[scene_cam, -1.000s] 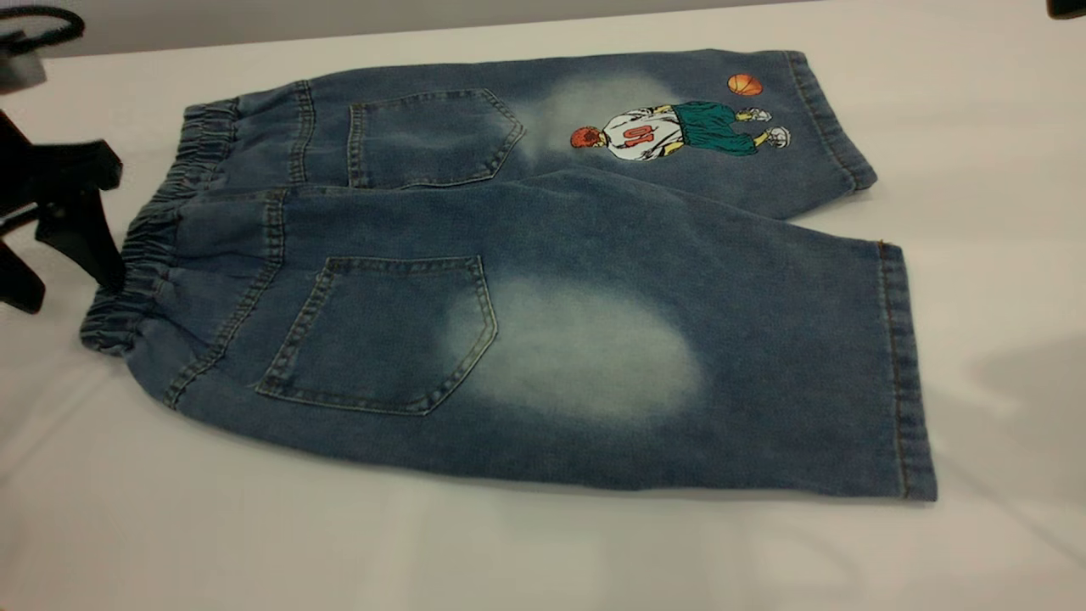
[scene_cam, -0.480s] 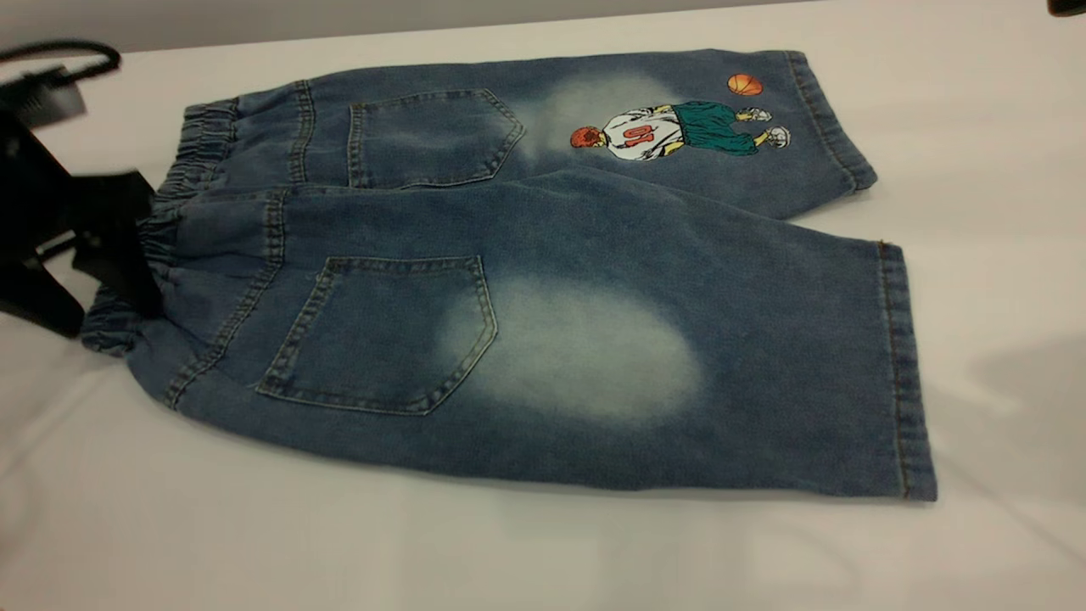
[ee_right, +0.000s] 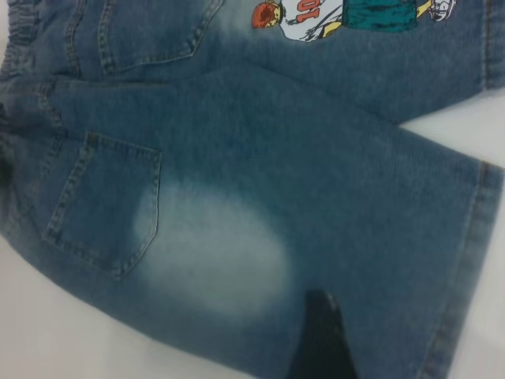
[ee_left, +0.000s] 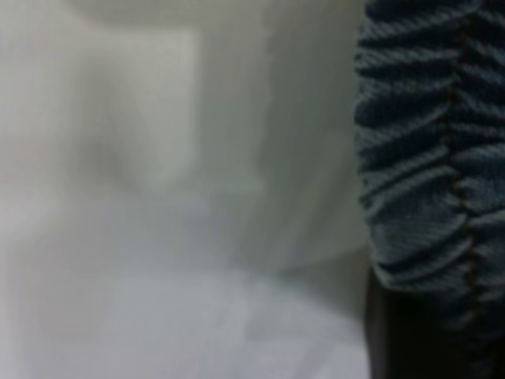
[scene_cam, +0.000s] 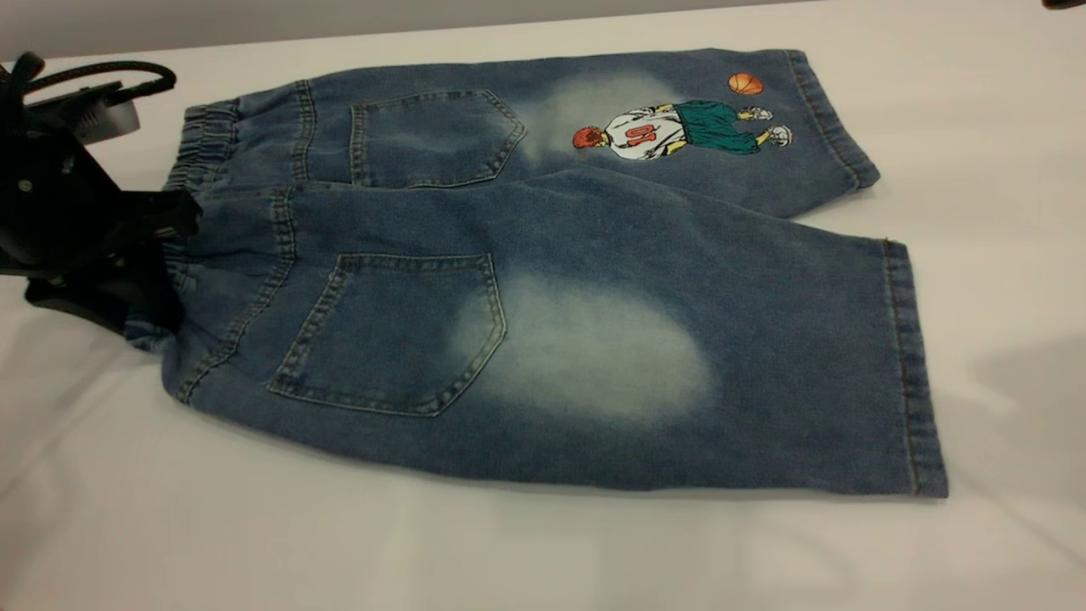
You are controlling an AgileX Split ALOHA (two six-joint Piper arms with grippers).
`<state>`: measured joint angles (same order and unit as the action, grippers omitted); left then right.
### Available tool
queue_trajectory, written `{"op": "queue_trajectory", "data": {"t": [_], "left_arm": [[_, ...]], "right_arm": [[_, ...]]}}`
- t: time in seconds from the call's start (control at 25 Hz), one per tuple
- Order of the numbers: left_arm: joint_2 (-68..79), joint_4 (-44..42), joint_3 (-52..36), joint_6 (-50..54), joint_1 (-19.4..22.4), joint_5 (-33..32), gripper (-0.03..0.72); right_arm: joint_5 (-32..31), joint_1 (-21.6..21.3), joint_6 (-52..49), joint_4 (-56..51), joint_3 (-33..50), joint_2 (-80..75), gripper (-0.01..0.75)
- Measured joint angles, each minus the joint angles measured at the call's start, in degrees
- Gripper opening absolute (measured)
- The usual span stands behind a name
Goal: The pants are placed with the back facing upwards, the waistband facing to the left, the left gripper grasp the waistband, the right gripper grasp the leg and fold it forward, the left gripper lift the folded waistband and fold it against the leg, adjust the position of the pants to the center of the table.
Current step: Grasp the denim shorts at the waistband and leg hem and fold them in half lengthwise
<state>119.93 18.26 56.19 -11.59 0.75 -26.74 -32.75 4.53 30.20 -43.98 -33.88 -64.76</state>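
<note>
As the left gripper [scene_cam: 157,255] has slid in from the table's left edge over the last sec, it now sits right on the waistband [scene_cam: 182,246], w/ one black jaw over the ruffled elastic and the rest low beside it; whether it's clamped yet I can't tell, since the left wrist view shows only gathered denim [ee_left: 426,158] close up next to a dark jaw edge. That push nudged the pants [scene_cam: 543,280] a touch rightward and bunched the near end of the band. Moving right: they lie flat, back up, two pockets showing, the leg [scene_cam: 594,356] w/ the pale oval nearest the camera, the printed leg behind it. The table [scene_cam: 543,552] is bare around them. At far right, the right gripper [ee_right: 319,335] hangs above the plain leg, near its hem, only a dark jaw tip visible, so open or closed unknown. Prob. next: waistband grasp, then leg grasp; fold not yet begun.
</note>
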Motion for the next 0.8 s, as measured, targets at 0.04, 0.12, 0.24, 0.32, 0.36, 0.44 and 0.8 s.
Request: {"op": "queue_trajectory", "data": {"t": [0.04,0.12,0.24,0.32,0.36,0.44,0.8], "left_arm": [[0.0,0.0,0.0,0.0,0.0,0.0,0.15],[0.0,-0.05,0.0,0.0,0.0,-0.08,0.152],[-0.58,-0.3,0.0,0.0,0.0,-1.41,0.152],[-1.52,-0.3,0.0,0.0,0.0,-2.17,0.152],[-2.25,-0.3,0.0,0.0,0.0,-2.64,0.152],[-3.95,-0.3,0.0,0.0,0.0,-2.84,0.152],[-8.3,-0.25,0.0,-0.14,0.0,-3.45,0.152]], "right_arm": [[-0.8,0.0,0.0,-0.34,0.06,0.0,0.445],[-2.49,0.0,-0.05,-1.53,0.54,0.0,0.445],[-3.56,0.06,-0.05,-3.98,2.66,-0.82,0.445],[-3.09,0.06,-0.05,-5.71,4.76,-2.33,0.445],[-2.73,0.06,-0.05,-6.84,5.65,-3.36,0.445],[-1.97,0.06,1.25,-9.46,7.85,-5.97,0.445],[4.71,0.06,14.6,-24.04,9.0,-22.6,0.445]]}}
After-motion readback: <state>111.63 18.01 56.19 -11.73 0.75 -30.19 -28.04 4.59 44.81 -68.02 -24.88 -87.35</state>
